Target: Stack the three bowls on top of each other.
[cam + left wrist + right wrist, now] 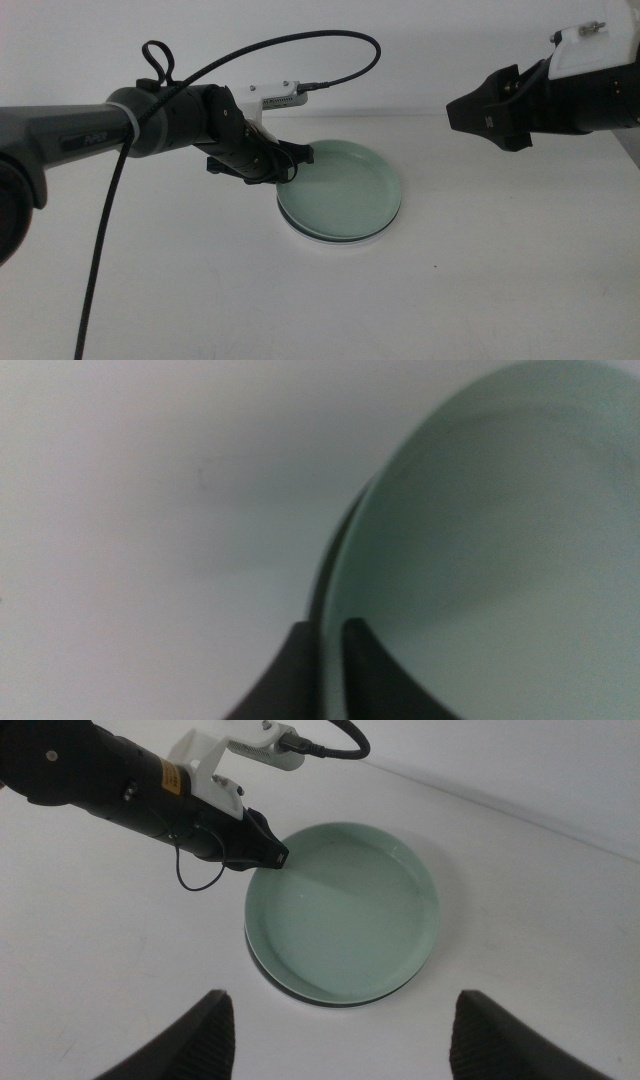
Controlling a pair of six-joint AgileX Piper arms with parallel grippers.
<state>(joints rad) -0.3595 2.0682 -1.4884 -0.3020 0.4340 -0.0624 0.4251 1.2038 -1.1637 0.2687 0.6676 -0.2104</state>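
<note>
Three bowls are sitting stacked on the worktop (480, 300), and the left tool (298, 158) is pinching the green bowl's (345, 190) rim, so pulling away unopened is risking dragging it off, while the right tool (340, 1040) is waiting wide open.

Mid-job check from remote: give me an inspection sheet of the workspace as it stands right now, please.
Surface: white table, bare around the stack.
Job's things: mint green bowl on top; white bowl rim shows beneath; a dark edge under the green one in the right wrist view, probably the grey bowl.
Clutter: nothing seen.
Grippers: left gripper pinches the green bowl's rim; right gripper open, raised off to the right.
Cables: black cable loops above the left arm.
Surroundings: plain white wall.
</note>
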